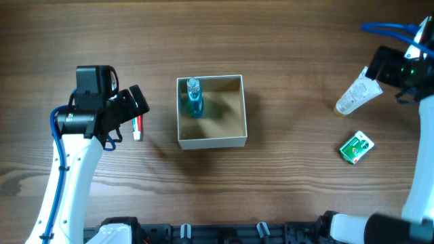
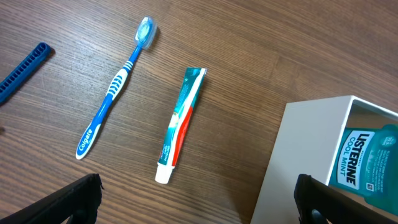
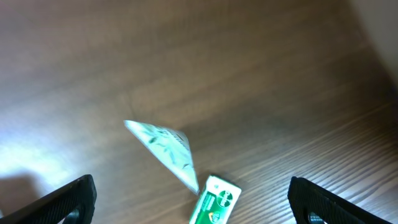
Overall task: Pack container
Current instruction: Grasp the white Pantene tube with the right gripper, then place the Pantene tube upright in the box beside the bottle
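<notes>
Blue Listerine Cool Mint bottle (image 2: 367, 163) inside container (image 2: 298, 155); Colgate toothbrush (image 2: 115, 87) outside.

Ahead of left gripper (image 2: 198, 205): toothpaste tube (image 2: 180, 124) centre, blue toothbrush (image 2: 115, 87) left of it, comb (image 2: 22, 71) far left, Listerine bottle (image 2: 364, 158) right. Ahead of right gripper (image 3: 199, 208): white tube (image 3: 165, 149), green packet (image 3: 214, 200), close together.

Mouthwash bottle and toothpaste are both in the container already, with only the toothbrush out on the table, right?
Not quite. The toothpaste is outside the container, lying on the table next to the toothbrush; the left wrist view shows it. The mouthwash bottle is in the container.
</notes>
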Motion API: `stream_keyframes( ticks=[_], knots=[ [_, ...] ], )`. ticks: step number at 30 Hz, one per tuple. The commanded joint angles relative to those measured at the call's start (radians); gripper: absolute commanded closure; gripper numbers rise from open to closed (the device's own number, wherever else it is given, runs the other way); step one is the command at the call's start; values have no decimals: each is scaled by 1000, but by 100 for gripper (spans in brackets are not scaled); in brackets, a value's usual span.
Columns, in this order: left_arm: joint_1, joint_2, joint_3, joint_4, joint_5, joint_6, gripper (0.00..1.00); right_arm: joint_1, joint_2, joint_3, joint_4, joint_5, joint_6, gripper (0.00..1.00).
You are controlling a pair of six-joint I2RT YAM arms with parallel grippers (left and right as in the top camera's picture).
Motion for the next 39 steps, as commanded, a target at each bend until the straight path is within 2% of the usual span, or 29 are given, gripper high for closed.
stream_keyframes(
  ticks=[1,4,7,11,12,14,18,22,26,30,34,39],
  knots=[
    [5,0,18,6,-18,16,0,-16,115,-30,-4,-96,-120,0],
    [5,0,18,6,-18,16,0,-15,204,-32,-3,-134,-125,1],
    [5,0,18,6,-18,16,0,-15,265,-32,4,-171,-125,11],
    [5,0,18,6,-18,15,0,-15,284,-32,5,-185,-125,66],
    [5,0,18,6,-18,15,0,-15,283,-32,4,-184,-125,83],
    [5,0,18,6,-18,15,0,-15,280,-32,0,-185,-122,96],
    [5,0,18,6,-18,16,0,-8,254,-26,-23,-208,-95,96],
    [5,0,18,5,-18,16,0,70,118,24,-31,-262,-86,96],
    [5,0,18,5,-18,16,0,244,-50,71,-21,-261,-43,96],
    [5,0,18,5,-18,16,0,509,-146,77,13,-209,74,96],
    [5,0,18,5,-18,16,0,748,-104,76,36,-132,185,96],
    [5,0,18,5,-18,16,0,853,48,76,76,-107,301,96]
  ],
)
